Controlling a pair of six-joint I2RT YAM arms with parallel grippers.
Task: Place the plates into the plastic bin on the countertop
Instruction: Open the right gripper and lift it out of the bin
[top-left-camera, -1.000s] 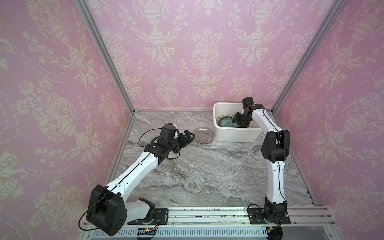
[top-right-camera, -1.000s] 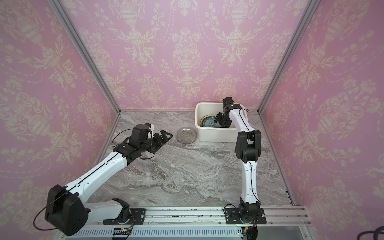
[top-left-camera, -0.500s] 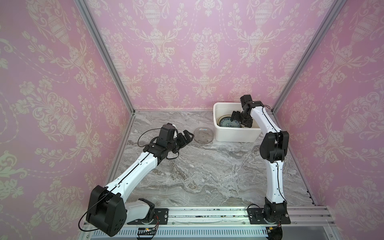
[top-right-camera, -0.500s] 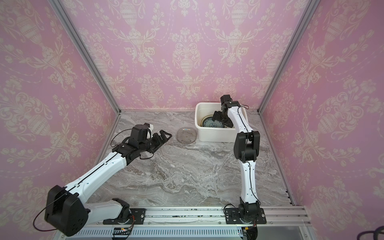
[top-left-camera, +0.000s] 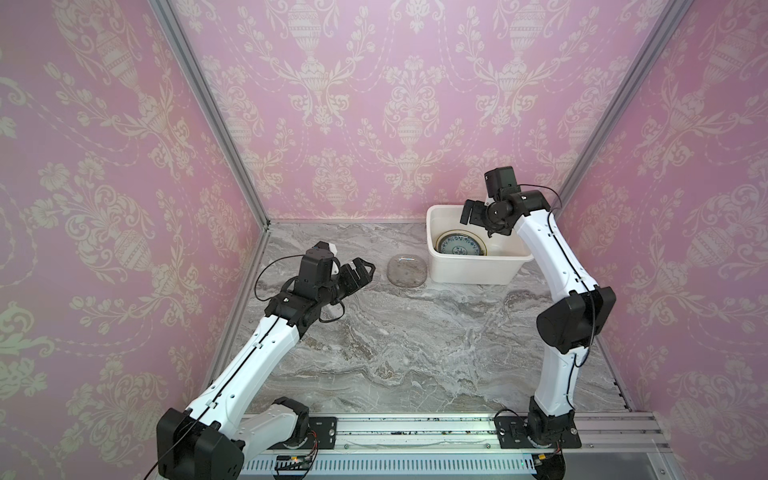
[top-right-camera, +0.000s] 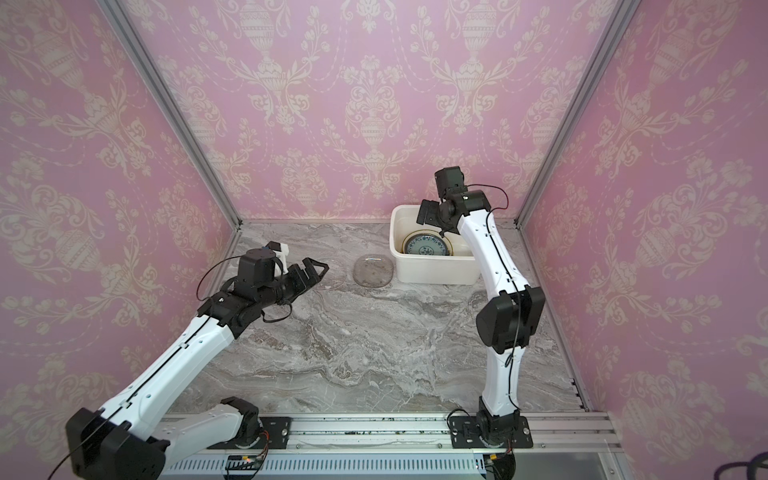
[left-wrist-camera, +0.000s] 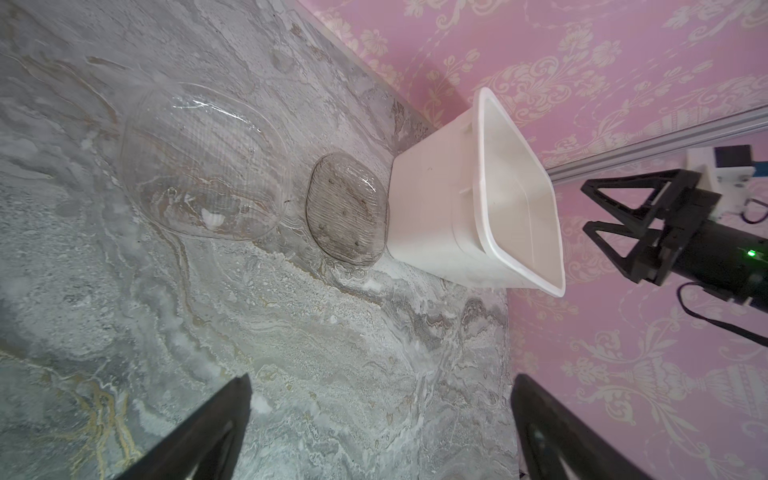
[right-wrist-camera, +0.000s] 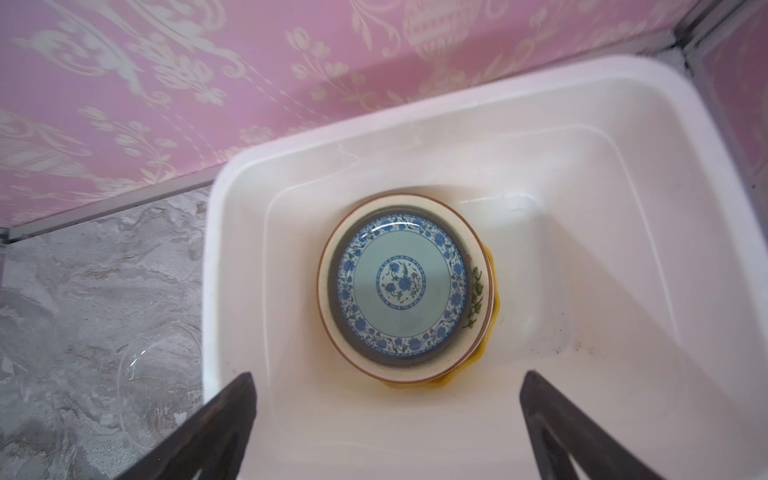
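Note:
The white plastic bin (top-left-camera: 478, 279) (right-wrist-camera: 648, 257) stands at the back right of the grey marble countertop (top-left-camera: 415, 340). Stacked inside it are a teal patterned plate (top-left-camera: 460, 248) (right-wrist-camera: 401, 282), a cream plate (right-wrist-camera: 399, 372) under it, and a yellow plate (right-wrist-camera: 495, 309) showing at the edge. My right gripper (top-left-camera: 471, 212) (right-wrist-camera: 387, 373) hangs open and empty above the bin. Left of the bin lies a smoky glass plate (top-left-camera: 407, 270) (left-wrist-camera: 347, 208), with a clear glass plate (left-wrist-camera: 203, 162) beside it. My left gripper (top-left-camera: 361, 268) (left-wrist-camera: 380, 382) hovers open and empty left of them.
Pink patterned walls close in the back and both sides, and the bin sits near the back right corner. A silver slotted rail (top-left-camera: 415, 432) carrying both arm bases runs along the front edge. The right arm's elbow (top-left-camera: 575, 318) stands over the counter's right side.
My right gripper has opened wide and risen out of the bin, leaving the teal plate on the stack. My left gripper has drifted slightly to the left.

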